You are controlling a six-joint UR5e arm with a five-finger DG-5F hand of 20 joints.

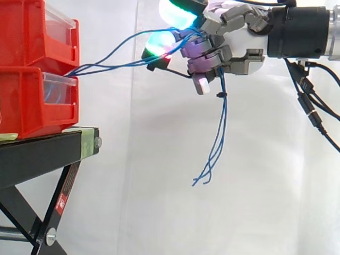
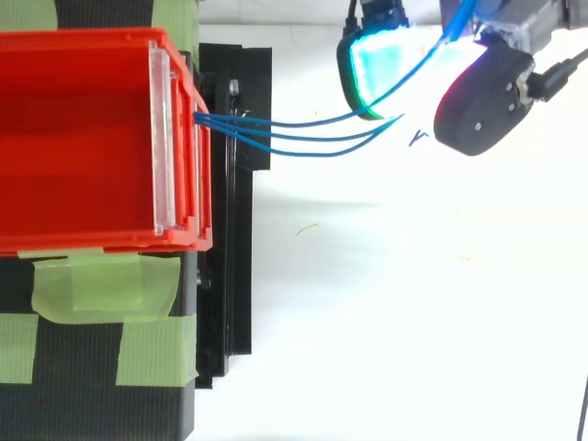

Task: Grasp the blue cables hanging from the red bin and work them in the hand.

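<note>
my hand (image 1: 234, 40) sits high at the right of the side view. my fingers (image 1: 204, 56) are curled tight round the blue cables (image 2: 303, 140), so i'm holding them, not open. the hand shell is smooth grey and white plastic in blocky segments. the thick rounded pads glow: one is cyan w/ a green edge (image 2: 377, 64), others look pale magenta, and one is white.

the cables are thin, glossy, round strands. they leave the front of the lower red bin (image 1: 26, 101), span the gap in shallow slack curves to my fingers, then hang loose below the hand in a long wavy bundle w/ free ends. a small black tie (image 1: 220, 94) sits on them just under my grip.

the bins are hard, shiny red plastic, boxy, and stacked w/ the upper red bin (image 1: 26, 32) on top. each has a clear plastic front panel (image 2: 162, 138). they rest on a black stand (image 1: 37, 154) of matte square metal tube. strips of wrinkled pale green tape (image 2: 92, 285) lie on its top. a narrow red label (image 1: 61, 202) is on the slanted leg, print too small to read. a white curtain (image 1: 133, 159) w/ soft folds hangs behind.
</note>
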